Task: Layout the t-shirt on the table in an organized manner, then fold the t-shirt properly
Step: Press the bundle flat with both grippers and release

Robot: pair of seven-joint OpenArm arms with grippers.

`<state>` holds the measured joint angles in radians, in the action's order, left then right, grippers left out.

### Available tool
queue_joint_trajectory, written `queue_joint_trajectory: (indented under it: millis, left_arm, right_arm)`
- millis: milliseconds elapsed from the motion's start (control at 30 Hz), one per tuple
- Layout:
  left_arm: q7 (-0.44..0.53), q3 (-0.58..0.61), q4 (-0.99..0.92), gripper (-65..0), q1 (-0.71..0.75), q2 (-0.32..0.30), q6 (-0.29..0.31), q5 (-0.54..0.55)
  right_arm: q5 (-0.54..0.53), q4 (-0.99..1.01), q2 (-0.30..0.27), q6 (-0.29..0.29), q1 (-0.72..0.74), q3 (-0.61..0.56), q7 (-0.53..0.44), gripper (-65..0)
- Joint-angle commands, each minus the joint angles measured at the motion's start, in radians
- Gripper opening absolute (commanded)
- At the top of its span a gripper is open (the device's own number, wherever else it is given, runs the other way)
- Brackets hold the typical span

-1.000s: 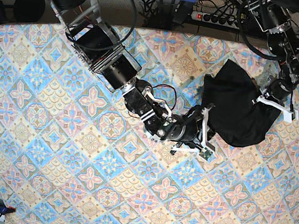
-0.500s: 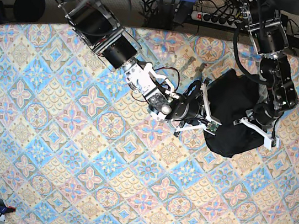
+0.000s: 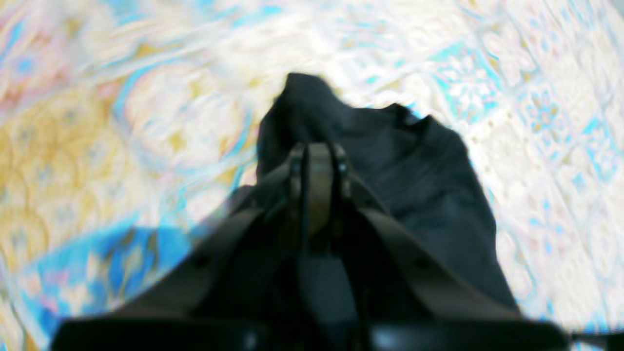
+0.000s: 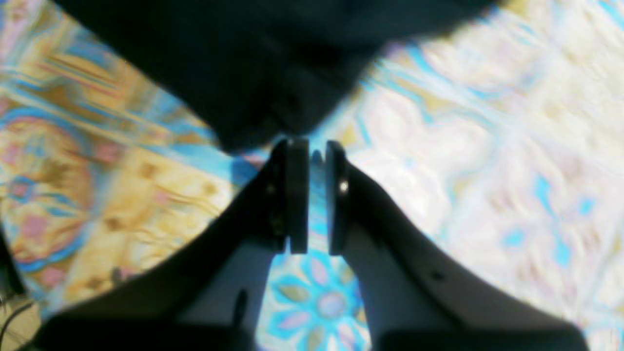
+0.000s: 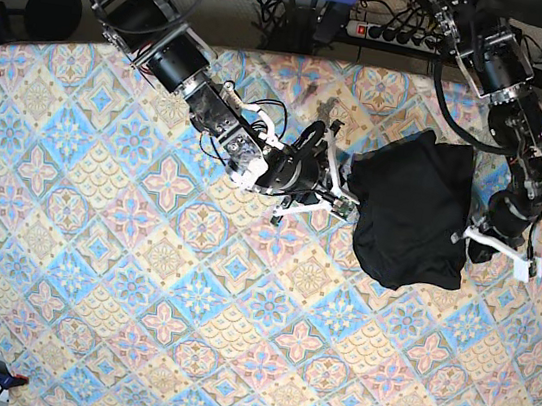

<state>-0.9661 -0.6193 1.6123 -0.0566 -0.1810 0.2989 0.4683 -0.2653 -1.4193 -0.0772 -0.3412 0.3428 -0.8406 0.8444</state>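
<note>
- Starting at 9 o'clock in the base view: that whole side of the table (image 5: 90,269) is just bare patterned cloth, so you've got loads of room to spread things out
- Your right gripper (image 5: 339,187) sits near the middle, just at the 9 o'clock edge of the t-shirt (image 5: 411,213). In its wrist view the jaws are nearly together with a thin gap, and I see table pattern through that gap, no fabric, so it's holding nothing; the shirt edge lies right at the fingertips
- The t-shirt itself is a bunched black lump around 2 o'clock from center, no sleeves or collar laid out that I can make out. So I'd say you're early on: the layout part isn't done and no fold has started
- Your left gripper (image 5: 482,245) is at the shirt's 3 o'clock edge. Wrist view is blurry but the jaws look pinched fully together with black cloth draped right off the tips, so I'd call it clamped on the shirt
- Around the back, 12 o'clock: a power strip (image 5: 391,33) and cables (image 5: 278,7) off the table edge, not in your way
- Main hassle, I reckon: both arms crowd the same lump, and the right one needs an actual corner before you can stretch it flat
</note>
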Motion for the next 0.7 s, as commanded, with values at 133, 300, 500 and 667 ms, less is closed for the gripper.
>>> queue_joint_trajectory:
  millis: [133, 300, 500, 667]
  left_arm:
    - [-0.032, -0.004, 0.070, -64.5, 0.094, -0.005, 0.009, 0.126]
    - [-0.032, 0.039, 0.035, -64.6, 0.136, 0.001, 0.009, 0.123]
    - [-0.032, 0.049, -0.066, -64.7, 0.143, -0.007, 0.007, 0.123]
    - [-0.032, 0.051, -0.066, -64.7, 0.151, -0.005, 0.007, 0.047]
  right_arm:
    - [-0.012, -0.064, 0.015, -0.005, 0.031, 0.083, -0.029, -61.9]
    - [-0.013, -0.045, 0.020, -0.005, 0.032, 0.100, -0.033, -63.1]
    - [-0.048, 0.005, 0.090, -0.005, 0.032, 0.100, -0.080, -63.3]
    - [-0.059, 0.036, 0.149, -0.005, 0.043, 0.100, -0.084, -63.3]
